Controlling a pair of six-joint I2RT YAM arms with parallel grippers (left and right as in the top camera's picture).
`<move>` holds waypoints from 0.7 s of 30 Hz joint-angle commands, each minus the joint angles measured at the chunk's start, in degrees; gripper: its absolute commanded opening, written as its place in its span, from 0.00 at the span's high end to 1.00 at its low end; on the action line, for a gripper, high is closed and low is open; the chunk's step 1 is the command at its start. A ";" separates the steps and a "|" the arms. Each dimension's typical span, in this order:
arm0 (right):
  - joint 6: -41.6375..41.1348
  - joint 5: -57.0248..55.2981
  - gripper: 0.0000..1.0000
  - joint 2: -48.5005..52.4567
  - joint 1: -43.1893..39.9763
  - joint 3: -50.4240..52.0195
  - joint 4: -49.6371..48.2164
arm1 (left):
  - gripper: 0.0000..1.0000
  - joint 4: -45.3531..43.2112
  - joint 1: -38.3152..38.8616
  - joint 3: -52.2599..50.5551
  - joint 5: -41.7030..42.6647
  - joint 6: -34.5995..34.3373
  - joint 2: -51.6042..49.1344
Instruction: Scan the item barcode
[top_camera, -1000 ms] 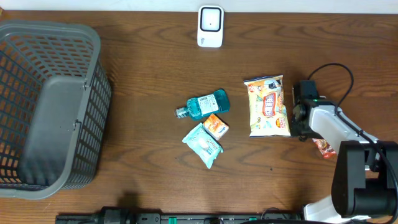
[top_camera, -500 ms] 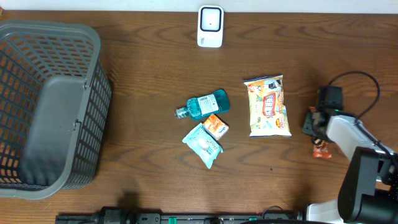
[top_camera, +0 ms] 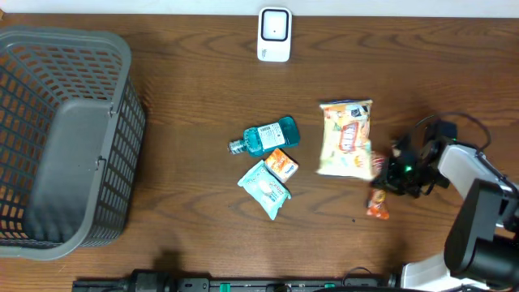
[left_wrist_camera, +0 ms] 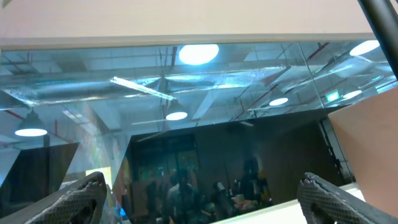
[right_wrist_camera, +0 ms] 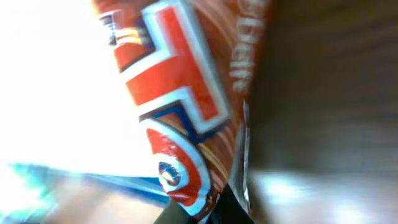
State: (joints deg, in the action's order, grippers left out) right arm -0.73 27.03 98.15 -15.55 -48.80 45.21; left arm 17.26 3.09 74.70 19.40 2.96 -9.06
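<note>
My right gripper (top_camera: 391, 180) is shut on a small red and orange snack packet (top_camera: 377, 204), just right of the yellow snack bag (top_camera: 347, 138). The right wrist view is filled by the packet's red, white and brown wrapper (right_wrist_camera: 180, 106), with the dark jaws pinching it at the bottom edge. The white barcode scanner (top_camera: 274, 34) stands at the table's far edge, well away from the packet. My left gripper (left_wrist_camera: 199, 199) is open and holds nothing; it points up at a window and does not show in the overhead view.
A grey mesh basket (top_camera: 122, 122) takes up the left side. In the middle lie a blue mouthwash bottle (top_camera: 268, 135), a small orange box (top_camera: 281, 165) and a teal wipes packet (top_camera: 265, 188). The right arm's cable loops by the right edge.
The right gripper went from open beside the yellow bag to shut on the small packet, then carried it left. The yellow bag's near end was nudged left.
</note>
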 commanded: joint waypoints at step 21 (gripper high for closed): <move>9.99 -18.88 0.99 -15.63 22.82 -2.38 -5.35 | 0.02 -0.26 -0.20 -0.70 0.52 -0.28 0.70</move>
State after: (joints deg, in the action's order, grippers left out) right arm 10.98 28.14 79.70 2.83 -50.92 41.41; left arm 17.34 3.09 74.22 19.40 2.98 -9.06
